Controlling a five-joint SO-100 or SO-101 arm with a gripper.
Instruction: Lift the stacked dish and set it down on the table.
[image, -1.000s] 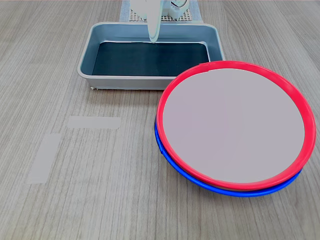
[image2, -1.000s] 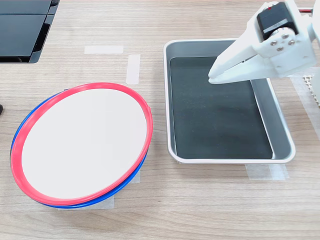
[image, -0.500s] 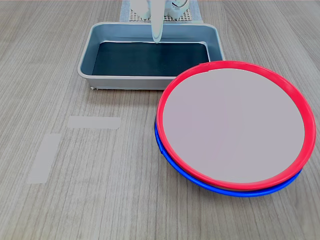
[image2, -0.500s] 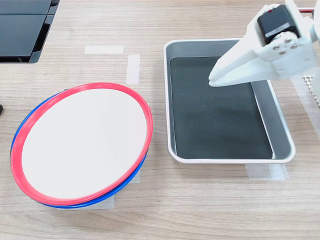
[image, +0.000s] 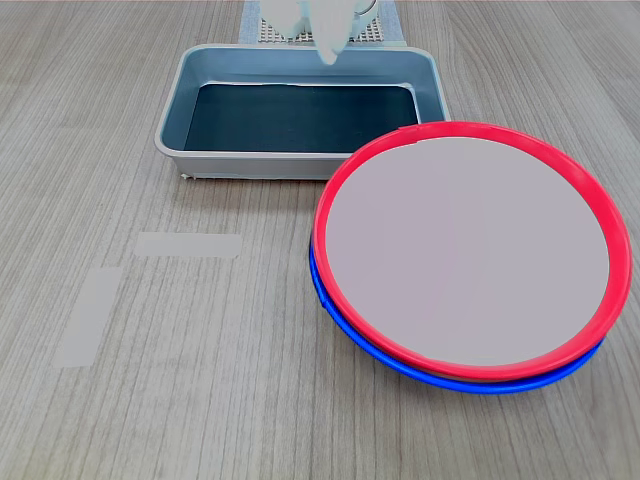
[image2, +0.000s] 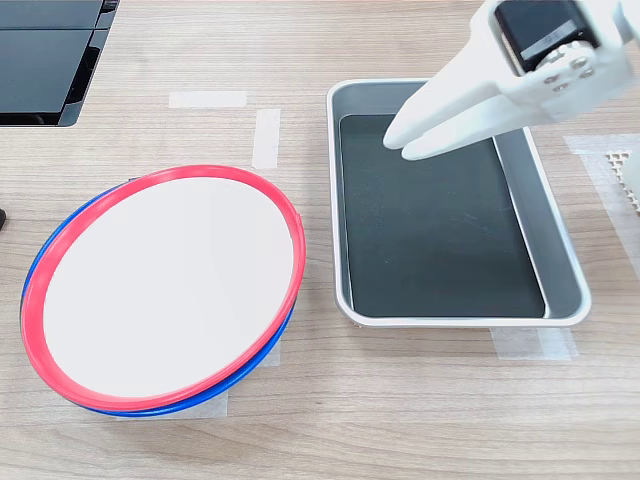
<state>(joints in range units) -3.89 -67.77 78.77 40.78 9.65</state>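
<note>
Red-rimmed dish (image2: 165, 290) sits stacked on a blue-rimmed plate (image2: 45, 260) at the second exterior view's left, its pale centre bare and its rim offset so the blue edge shows along the left and lower sides. In the first exterior view the same pair lies at the right, the red-rimmed dish (image: 470, 245) on top and the blue-rimmed plate (image: 400, 362) peeking out beneath its near edge. Both rest on the wood-grain counter (image2: 400, 420), where two pale tape strips (image: 188, 245) lie apart from the stack at the first exterior view's left. Just beside the stack, at the second exterior view's centre-right, stands a grey rectangular tray (image2: 562, 270) with a dark floor. Above the tray's far end hangs the white gripper (image2: 397, 145), its jaws nearly together, only a thin slit between the tips, holding nothing and well apart from the dish. A dark device (image2: 45, 55) occupies the second exterior view's upper left corner.
</note>
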